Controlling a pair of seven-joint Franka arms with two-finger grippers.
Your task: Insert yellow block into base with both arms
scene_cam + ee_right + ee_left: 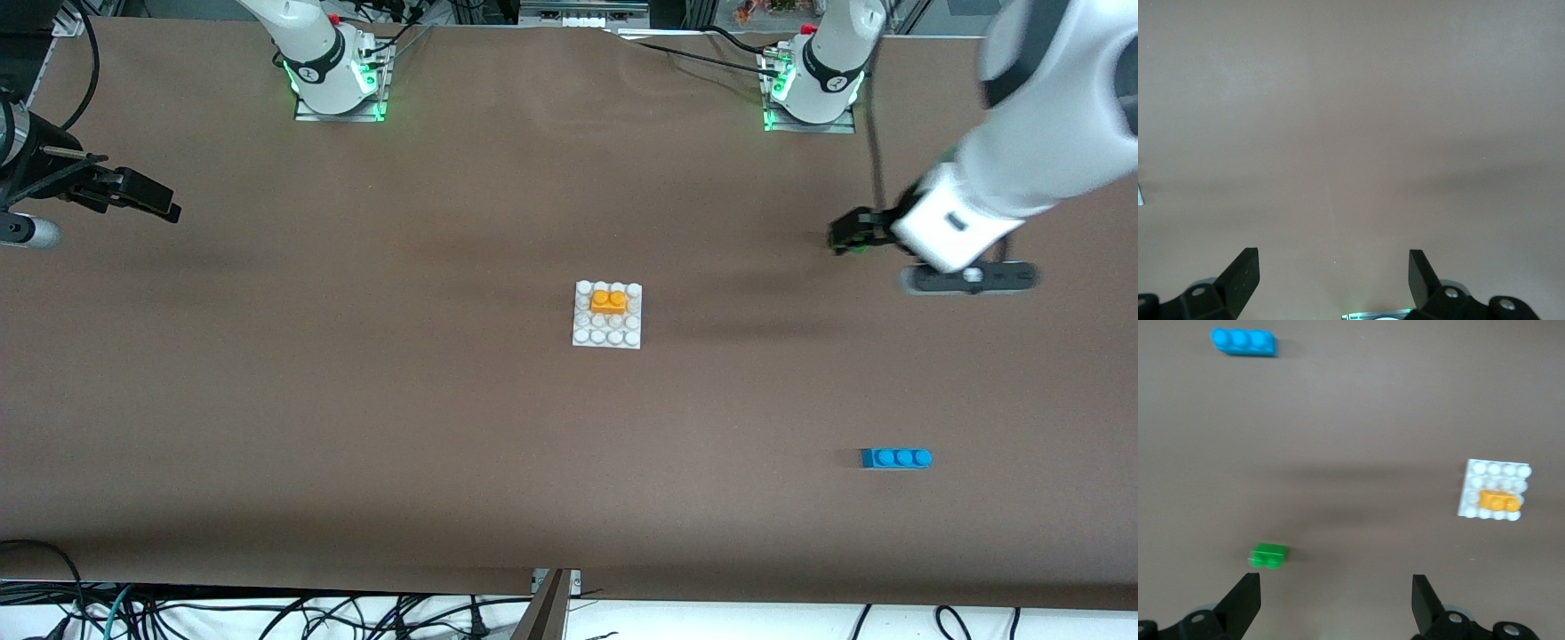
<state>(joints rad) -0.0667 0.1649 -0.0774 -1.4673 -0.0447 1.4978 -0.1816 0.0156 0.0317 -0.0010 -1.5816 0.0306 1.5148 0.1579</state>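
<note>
At the middle of the brown table [356, 400] sits the base [607, 331], a white studded plate, with the yellow block [608, 301] seated on its studs in the second row from the edge nearest the robots' bases. The block's long axis runs across the table from one arm's end toward the other, parallel to that edge of the plate, its two studs facing up. A blue three-stud brick [896, 458] lies well apart from the base, nearer to the front camera and toward the left arm's end of the table, its length running the same way as the block's. A small green brick [1268, 555] lies on the table just under the left gripper [1336, 600], showing plainly in the left wrist view and only as a green sliver in the front view. Nothing stands between either gripper and the base. The left gripper hangs over the table toward the left arm's end, well apart from the base, its fingers [1245, 600] spread wide and holding nothing. The right gripper [147, 200] waits over the table's edge at the right arm's end, also well away from the base; in the right wrist view its fingers [1241, 273] are spread wide over bare tabletop, empty.
</note>
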